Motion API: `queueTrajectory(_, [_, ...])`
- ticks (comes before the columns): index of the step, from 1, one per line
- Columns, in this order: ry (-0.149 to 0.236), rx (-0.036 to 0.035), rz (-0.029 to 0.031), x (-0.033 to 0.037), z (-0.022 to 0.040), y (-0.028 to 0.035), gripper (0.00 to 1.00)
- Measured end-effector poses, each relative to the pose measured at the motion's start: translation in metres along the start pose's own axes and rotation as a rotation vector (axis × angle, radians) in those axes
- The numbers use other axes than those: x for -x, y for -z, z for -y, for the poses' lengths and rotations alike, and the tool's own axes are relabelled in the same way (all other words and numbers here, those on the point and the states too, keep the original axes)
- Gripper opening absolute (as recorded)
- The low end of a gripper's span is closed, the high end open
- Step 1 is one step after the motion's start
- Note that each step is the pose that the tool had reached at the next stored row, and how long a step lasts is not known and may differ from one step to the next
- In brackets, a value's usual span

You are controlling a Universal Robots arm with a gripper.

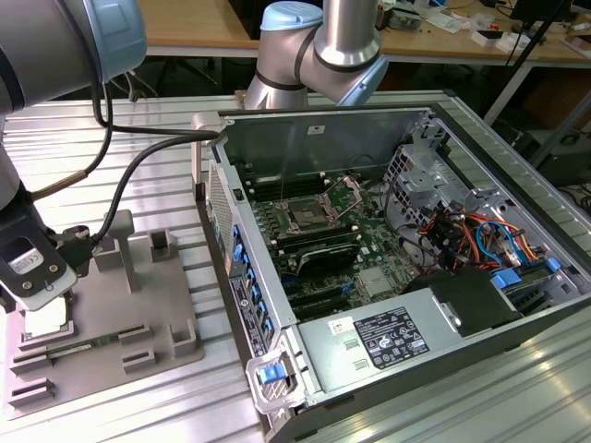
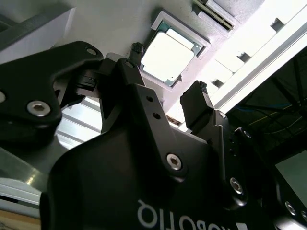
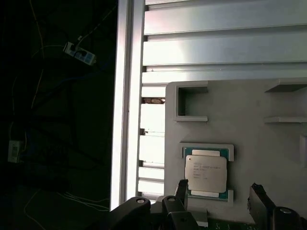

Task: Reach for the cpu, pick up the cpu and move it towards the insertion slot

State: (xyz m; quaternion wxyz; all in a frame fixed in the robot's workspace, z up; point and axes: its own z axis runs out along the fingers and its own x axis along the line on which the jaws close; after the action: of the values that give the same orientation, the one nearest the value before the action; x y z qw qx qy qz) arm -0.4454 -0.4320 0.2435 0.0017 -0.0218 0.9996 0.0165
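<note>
Hovering over the cpu (image 3: 206,173), the pincer (image 3: 219,188) stands spread.

In the first wrist view the edge cuts off the gripper (image 3: 218,184).

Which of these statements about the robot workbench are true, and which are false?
1. The chip lies in a recess of the grey tray. True.
2. The gripper is shut on the chip. False: its fingers are apart and the chip lies in the tray.
3. The computer case is open, showing the socket. True.
4. The tray sits inside the case. False: it lies on the metal table outside the case, toward the exterior view's left.
</note>
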Motion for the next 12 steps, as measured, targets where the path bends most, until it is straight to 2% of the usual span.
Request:
queueTrajectory(7, [0.0, 0.0001, 0.0002, 0.0, 0.0, -0.0002, 0.6])
queueTrajectory(8, [0.0, 0.0, 0.0002, 0.0, 0.0, -0.0002, 0.62])
queueTrajectory(10, [0.0, 0.0001, 0.0002, 0.0, 0.0001, -0.0002, 0.74])
queueTrajectory(12, [0.0, 0.0001, 0.0003, 0.0, 0.0001, -0.0002, 0.74])
